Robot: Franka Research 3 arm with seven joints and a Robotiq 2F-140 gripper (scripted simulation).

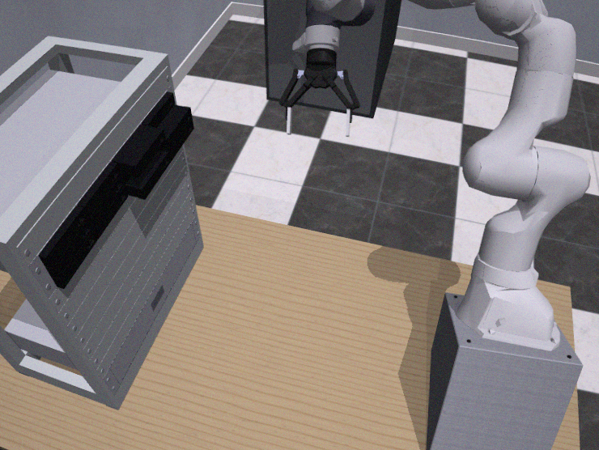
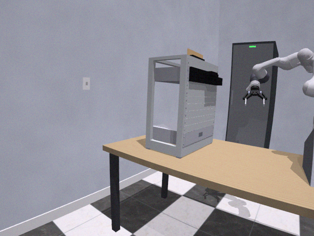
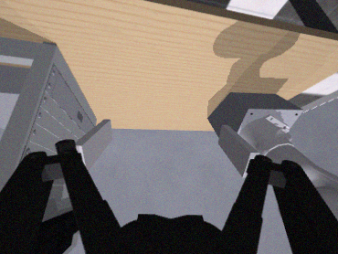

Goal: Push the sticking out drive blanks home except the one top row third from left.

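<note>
The grey rack (image 1: 159, 57) (image 2: 182, 114) (image 3: 38, 91) stands upright on the table. The black front of the storage chassis (image 1: 82, 231) (image 2: 199, 74) is near its top. At the chassis's far end in the top view, a raised block (image 1: 138, 154), another at the far corner (image 1: 183, 118) and a lower ledge (image 1: 145, 186) stand out. Their dark faces merge, so rows and single blanks are hard to tell apart. My gripper (image 1: 318, 133) (image 2: 254, 104) (image 3: 166, 132) is open and empty, pointing across the table and partly down, clear of the rack, out beyond its far front corner. The wrist view shows no blank clearly.
The wooden table (image 1: 290, 338) (image 2: 241, 162) carries the rack and the arm's pedestal (image 1: 508, 396) (image 3: 228, 111). A tall dark cabinet (image 1: 285, 57) (image 2: 243, 121) stands behind the gripper. A tan board (image 2: 194, 53) shows above the rack's top in the exterior view.
</note>
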